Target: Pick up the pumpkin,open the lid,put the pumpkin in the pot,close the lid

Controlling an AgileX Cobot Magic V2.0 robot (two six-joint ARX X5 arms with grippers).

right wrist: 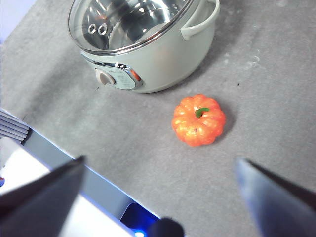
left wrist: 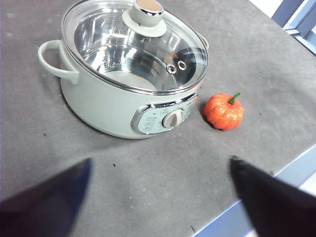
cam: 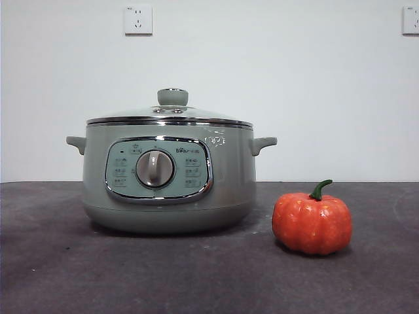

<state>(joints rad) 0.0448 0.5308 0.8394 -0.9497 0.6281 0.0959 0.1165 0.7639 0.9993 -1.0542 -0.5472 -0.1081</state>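
The sage-green pot point(cam: 169, 176) stands on the dark table with its glass lid point(cam: 171, 114) seated on it; through the lid the steel inside shows bare point(left wrist: 133, 54). The orange pumpkin point(cam: 311, 222) sits upright on the table just right of the pot, a small gap between them. My left gripper point(left wrist: 160, 197) hovers high above the table's front part, open, with the pot point(left wrist: 98, 98) and pumpkin point(left wrist: 224, 111) ahead of it. My right gripper point(right wrist: 160, 192) hangs open with the pumpkin point(right wrist: 198, 121) ahead of it, nothing between its jaws. Neither arm shows in the front view.
The table's front edge point(right wrist: 74, 168) runs close below the right gripper. Two wall sockets point(cam: 138, 19) sit on the white wall behind. Bare grey tabletop point(cam: 196, 275) lies in front of the pot and pumpkin.
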